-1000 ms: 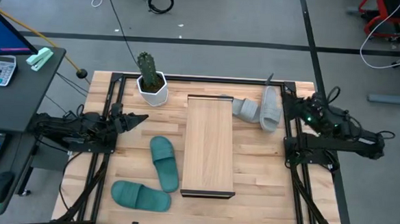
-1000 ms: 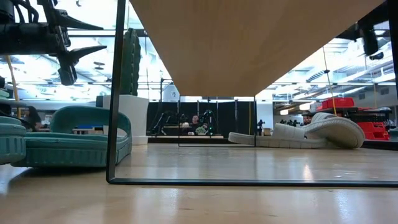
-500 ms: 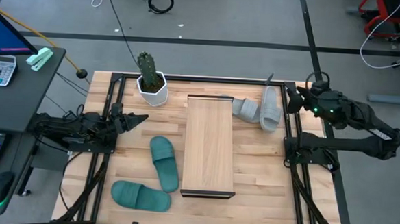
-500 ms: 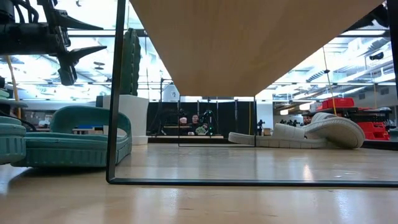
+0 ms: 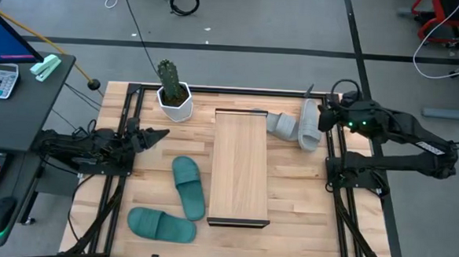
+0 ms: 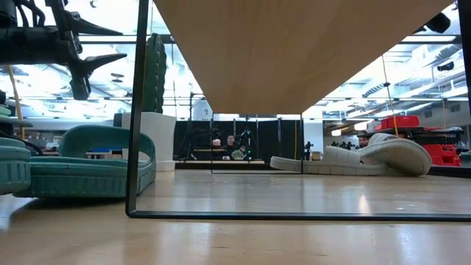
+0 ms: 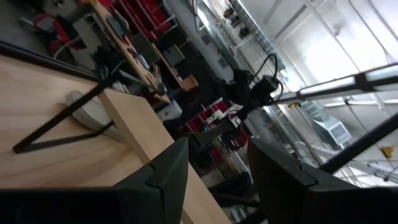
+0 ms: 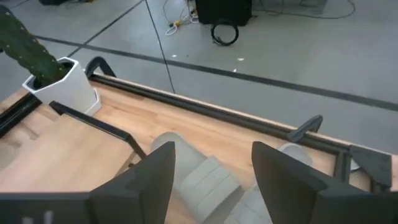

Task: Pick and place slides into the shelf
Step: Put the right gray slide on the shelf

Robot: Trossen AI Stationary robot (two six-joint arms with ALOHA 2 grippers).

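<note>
The shelf (image 5: pixel 241 168) stands mid-table, its plank top bare. Two teal slides lie to its left, one (image 5: pixel 189 187) beside it and one (image 5: pixel 161 225) near the table's near edge. Two grey slides (image 5: pixel 282 125) (image 5: pixel 311 123) lie by the shelf's far right corner; in the low view one (image 6: pixel 397 153) rests tipped against the flat one (image 6: pixel 324 162). My right gripper (image 5: pixel 324 118) hovers open above the grey slides (image 8: pixel 205 174), touching nothing. My left gripper (image 5: pixel 154 135) waits open above the table's left side, fingers pointing right.
A cactus in a white pot (image 5: pixel 172 96) stands at the far edge, left of the shelf. Dark frame rails (image 5: pixel 333 173) run along the table's left and right sides. Bare planks (image 5: pixel 301 195) lie right of the shelf. A desk with a keyboard (image 5: pixel 3 85) stands off the left side.
My right arm has turned its gripper almost in place, near the grey slides. The slides and shelf have stayed where they were.
</note>
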